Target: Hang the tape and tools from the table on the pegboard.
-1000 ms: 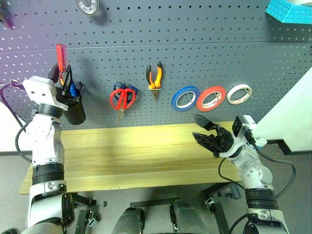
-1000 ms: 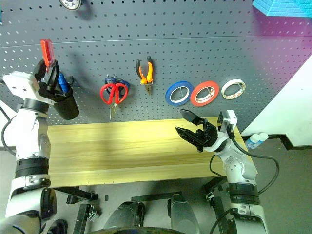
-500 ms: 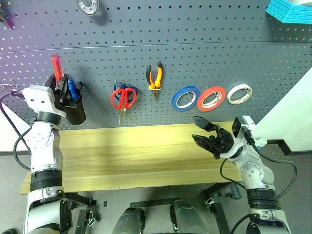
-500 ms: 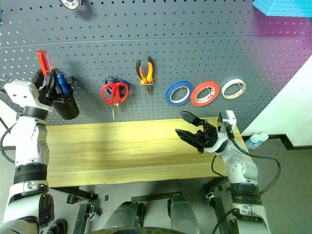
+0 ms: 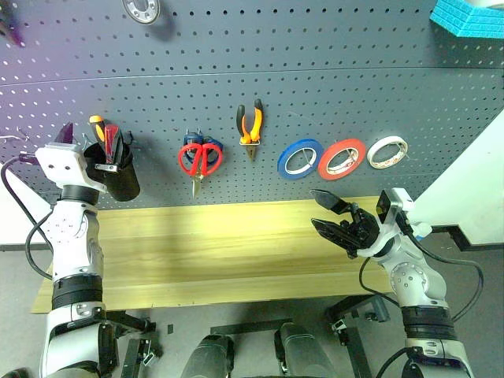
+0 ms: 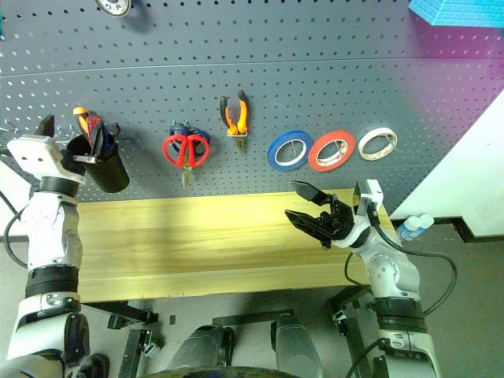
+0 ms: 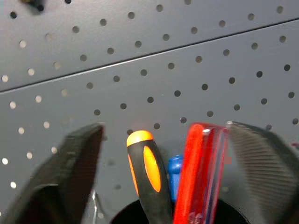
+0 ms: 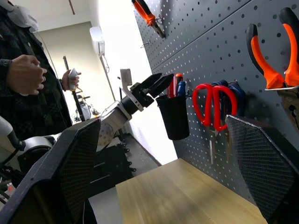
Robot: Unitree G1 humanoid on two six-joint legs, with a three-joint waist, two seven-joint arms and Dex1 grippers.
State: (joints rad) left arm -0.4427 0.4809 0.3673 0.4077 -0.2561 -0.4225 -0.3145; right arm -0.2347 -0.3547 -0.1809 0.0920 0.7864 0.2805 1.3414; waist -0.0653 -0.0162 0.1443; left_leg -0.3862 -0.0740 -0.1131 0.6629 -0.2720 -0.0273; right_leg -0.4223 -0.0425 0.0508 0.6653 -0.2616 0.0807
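A dark grey pegboard (image 5: 331,87) carries the red-orange tape (image 5: 341,158), pliers (image 5: 250,124) and red scissors (image 5: 200,158) — the table (image 5: 213,244) lies bare. The red screwdriver (image 7: 201,172) stands in a black cup (image 5: 118,177) between the left gripper (image 7: 173,154)'s parted fingers — likely the final release; next, draw straight back. The right gripper (image 5: 335,216) hangs open, empty.

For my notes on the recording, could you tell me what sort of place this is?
Probably a workshop or lab bench: a pegboard hung with pliers and tape, above a wooden table.

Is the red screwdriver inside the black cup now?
Yes. The red screwdriver stands in the black cup, with the open left gripper around it.
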